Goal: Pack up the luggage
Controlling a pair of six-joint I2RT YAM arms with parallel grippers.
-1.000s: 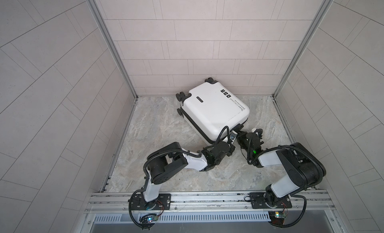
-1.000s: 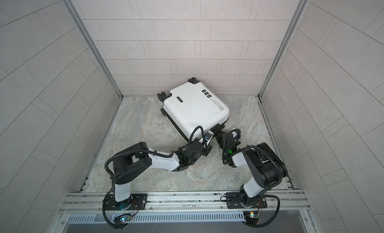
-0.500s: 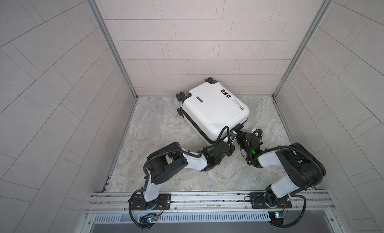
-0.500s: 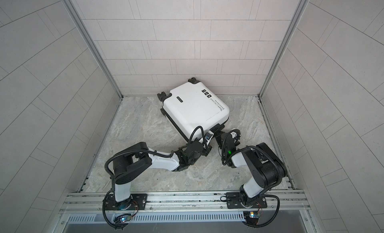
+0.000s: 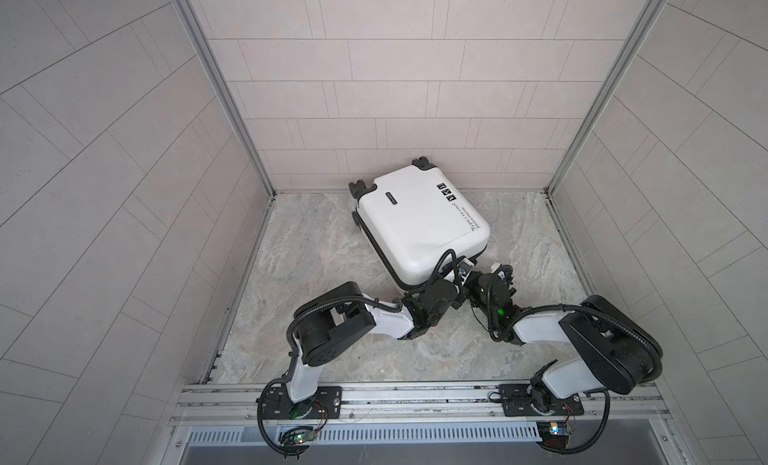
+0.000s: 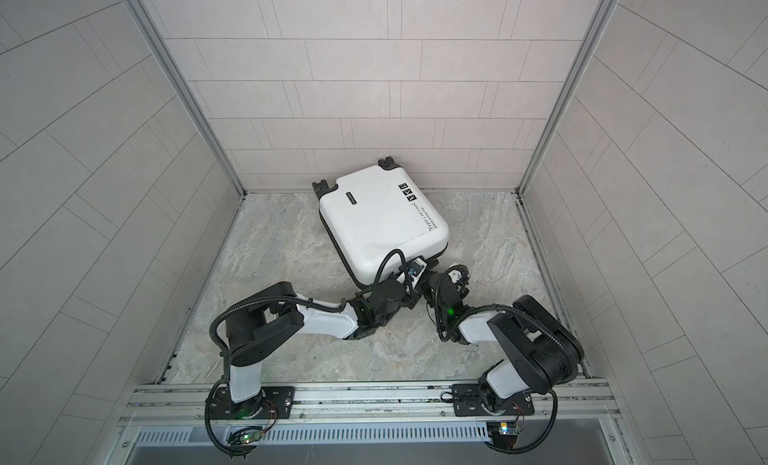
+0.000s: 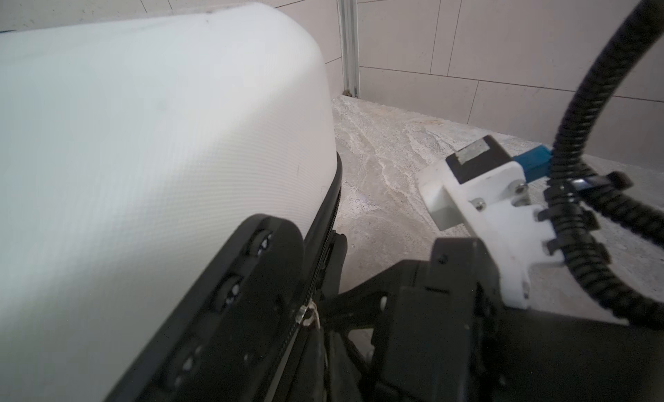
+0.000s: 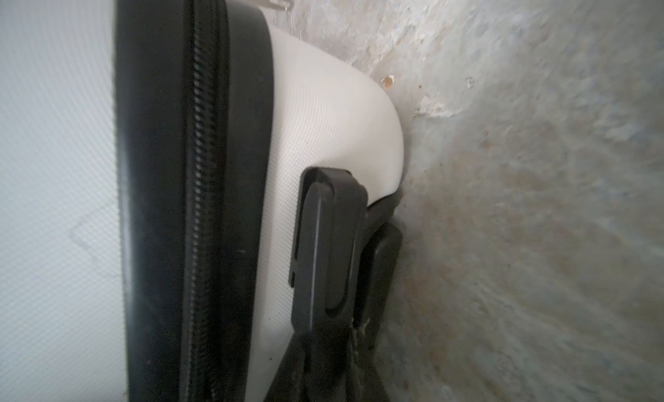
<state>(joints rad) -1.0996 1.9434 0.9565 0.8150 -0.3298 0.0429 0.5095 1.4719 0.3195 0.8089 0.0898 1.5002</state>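
- The small white hard-shell suitcase [image 5: 419, 222] lies closed on the marbled grey floor [image 5: 316, 251], far centre, black wheels [image 5: 358, 188] toward the tiled back wall [image 5: 415, 110].
- Left gripper [image 7: 303, 235] is clenched at its near edge, against the black zipper trim [image 7: 323, 220].
- Right gripper [image 8: 359, 206] sits at the near-right corner; whether it grasps anything, I cannot tell.

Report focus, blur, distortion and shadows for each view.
Both top views: sharp, evenly lit, tile lines bend near corners, soft shadow under the small white hard-shell suitcase. Left wrist view: nearby shell soft and pale. Right wrist view: black zipper trim fairly crisp, grey marbled floor smeared.
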